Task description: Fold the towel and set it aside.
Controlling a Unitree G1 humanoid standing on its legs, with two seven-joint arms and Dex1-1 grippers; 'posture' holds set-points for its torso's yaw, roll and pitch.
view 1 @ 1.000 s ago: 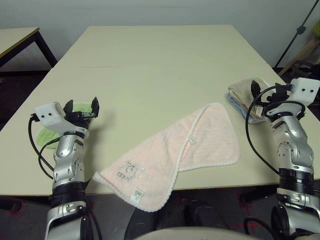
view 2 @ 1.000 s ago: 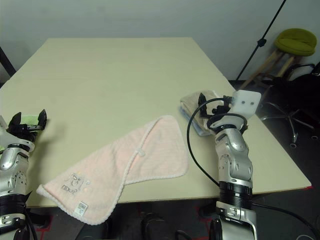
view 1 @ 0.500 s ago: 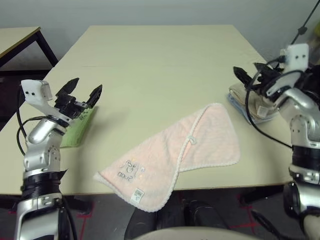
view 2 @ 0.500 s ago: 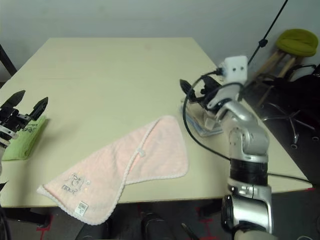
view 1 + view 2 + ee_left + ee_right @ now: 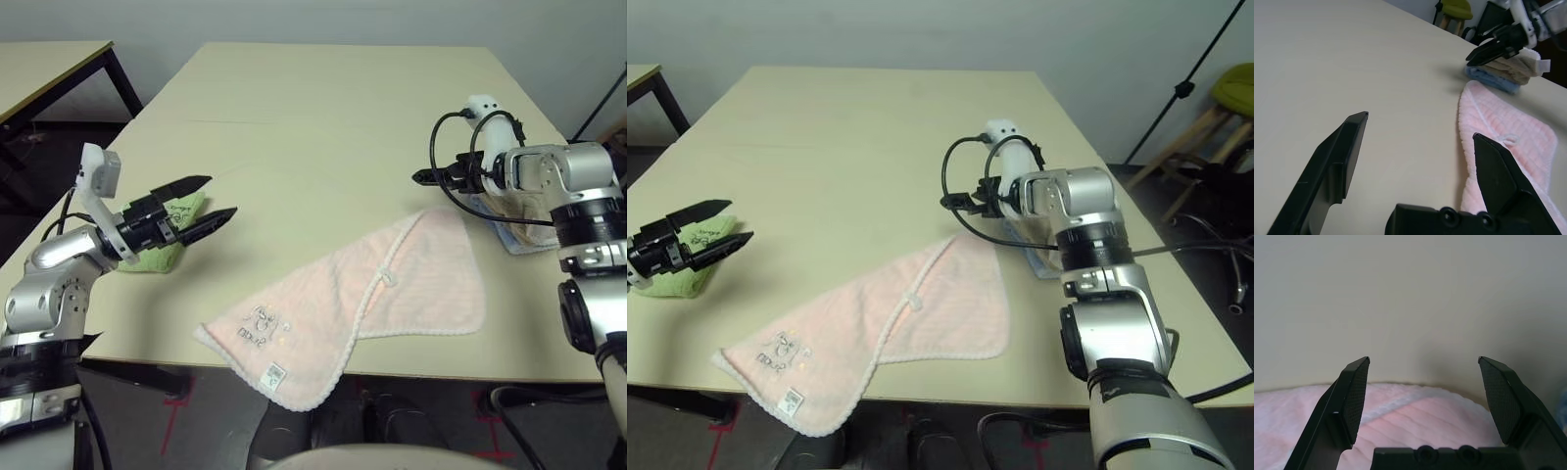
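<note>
Fingers spread wide on both arms, the robot is closing in on the towel [image 5: 372,308] from either side. The right gripper [image 5: 431,177], which a moment ago was hanging back over the folded beige towels [image 5: 524,211], is now reaching inward, its open fingers hovering just above the towel's far corner; the left gripper [image 5: 201,199], lower beside the body a second earlier, is now stretching high across the counter [image 5: 313,117], fingers apart, pointing toward the towel's near end but not yet touching it. The pink towel is lying loosely doubled on a slant at the counter's front edge, its labelled corner [image 5: 273,373] drooping over the lip, untouched so far. The lime-green cloth [image 5: 162,235] is sitting under the left arm. The shift suggests the opening grasp of the fold is about to begin, likely with the right arm's corner.
</note>
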